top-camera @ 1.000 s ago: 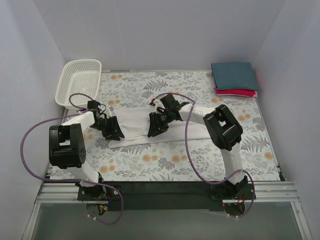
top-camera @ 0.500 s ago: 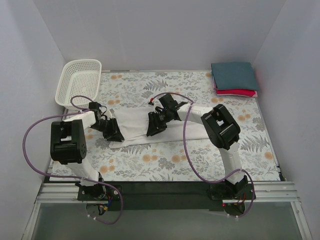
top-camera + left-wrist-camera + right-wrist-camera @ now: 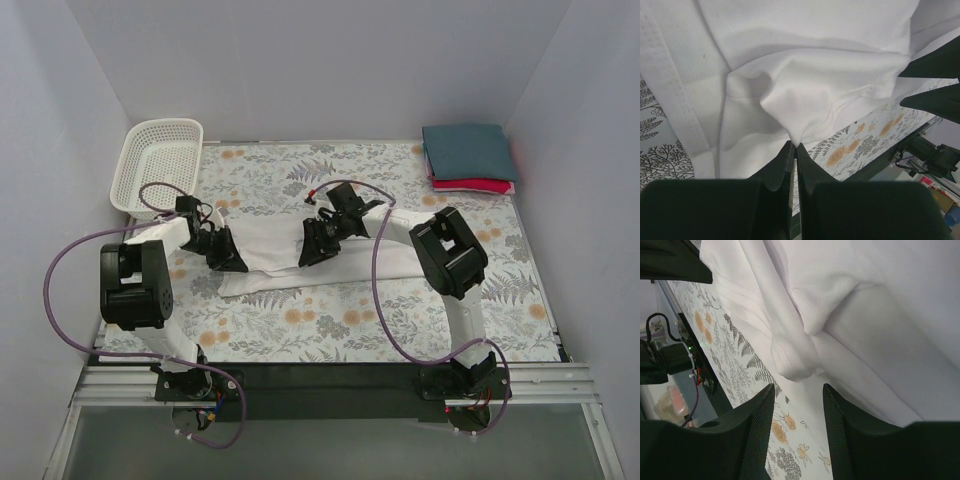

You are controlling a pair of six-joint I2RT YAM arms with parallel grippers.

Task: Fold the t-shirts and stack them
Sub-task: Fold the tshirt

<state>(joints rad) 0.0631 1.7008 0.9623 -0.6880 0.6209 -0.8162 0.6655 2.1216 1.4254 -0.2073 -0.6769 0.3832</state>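
my left jaws are pressed together, pinching a small peak of the plain white soft cloth t-shirt (image 3: 815, 55) right at their tips. the fabric puckers into creases that spread away from the pinch, and a stitched hem band runs down the left of that view. my right jaws are spread, the two dark ribbed fingers (image 3: 756, 435) standing apart, with a rounded lump of the white shirt just beyond the gap and nothing clamped between them.

seen from overhead, both sets of jaws sit low on the shirt, the left ones at its left end and the right ones near its middle. the cloth lies crumpled in a long band across the middle of the floral-patterned worktop (image 3: 330, 320), trailing out to the right under my right arm.

well apart, in the far right corner, a folded dark teal shirt (image 3: 468, 150) lies flat on a folded red shirt (image 3: 482, 186), whose edge shows along the near side. a white plastic mesh basket (image 3: 160, 160) sits at the far left corner.
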